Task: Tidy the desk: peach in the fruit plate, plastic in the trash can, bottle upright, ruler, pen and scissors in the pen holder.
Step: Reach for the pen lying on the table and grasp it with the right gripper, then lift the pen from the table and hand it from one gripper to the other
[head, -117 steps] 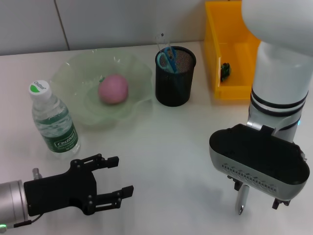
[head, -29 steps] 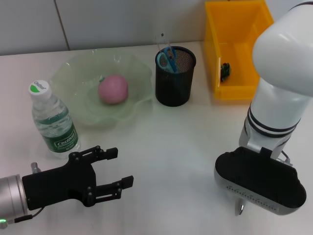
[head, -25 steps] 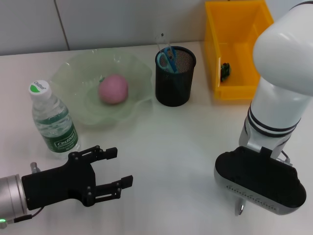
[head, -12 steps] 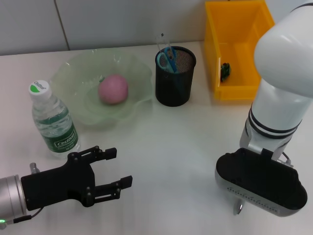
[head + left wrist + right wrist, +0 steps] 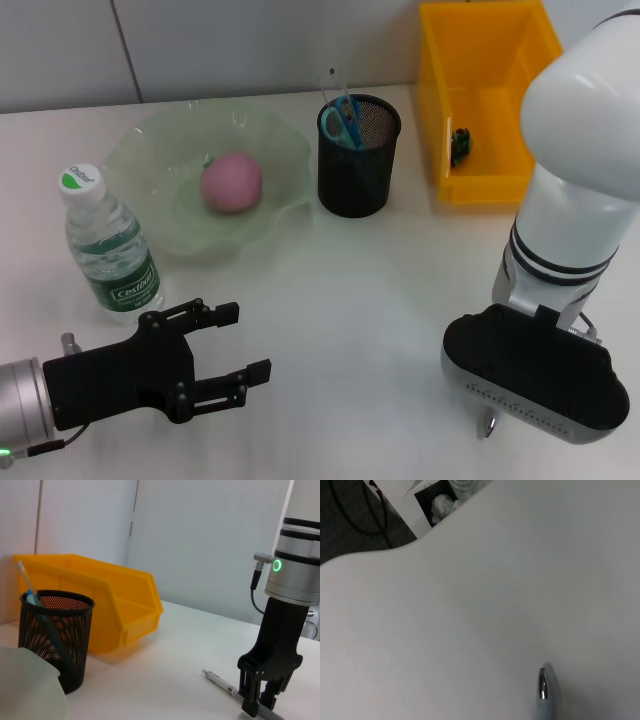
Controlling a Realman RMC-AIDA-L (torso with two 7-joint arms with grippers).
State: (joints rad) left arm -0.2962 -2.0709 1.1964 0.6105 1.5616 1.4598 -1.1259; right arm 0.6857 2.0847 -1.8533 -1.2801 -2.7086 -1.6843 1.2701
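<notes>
The pen (image 5: 225,685) lies flat on the white table (image 5: 370,290), at its near right part, well apart from the black mesh pen holder (image 5: 359,155). In the left wrist view its long axis runs along the tabletop, one end free and pointing toward the pen holder and the yellow bin (image 5: 483,95), the other end under the right gripper (image 5: 261,705). That gripper stands upright over the pen with its fingers drawn close around the far end, still part open and not yet pinching it. From the head camera only the pen's silver tip (image 5: 488,426) shows below the right arm's wrist housing. The left gripper (image 5: 228,358) hovers low at the near left of the table, fingers spread apart with nothing between them, just in front of the upright water bottle (image 5: 108,245). The pink peach (image 5: 232,182) sits in the pale green fruit plate (image 5: 145,150), beside the pen holder, which holds blue-handled scissors (image 5: 341,120).
</notes>
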